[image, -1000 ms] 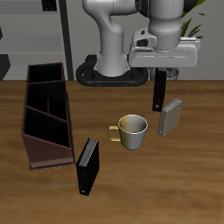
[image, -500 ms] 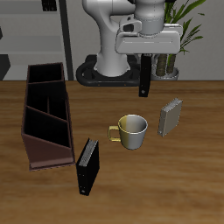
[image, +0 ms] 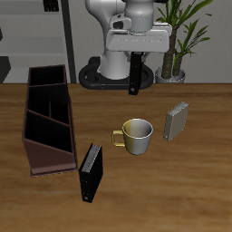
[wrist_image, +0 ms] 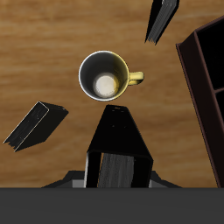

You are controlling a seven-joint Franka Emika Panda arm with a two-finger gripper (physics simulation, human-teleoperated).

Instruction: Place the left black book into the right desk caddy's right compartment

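The gripper clamps the left black book, a slim, plain black hardcover hanging upright in mid-air. It is far back over the table, well apart from the right desk caddy.

I see even, soft light from above in both views; no glare. No shadows lie under objects on the table. Renders are low-resolution, slightly soft. Caddy interiors read dark, detail lost.

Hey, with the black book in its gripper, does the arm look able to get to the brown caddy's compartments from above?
Probably yes. The gripper holds the black book clear above the table, and the caddy is open-topped with nothing over it. The mug sits off that path.
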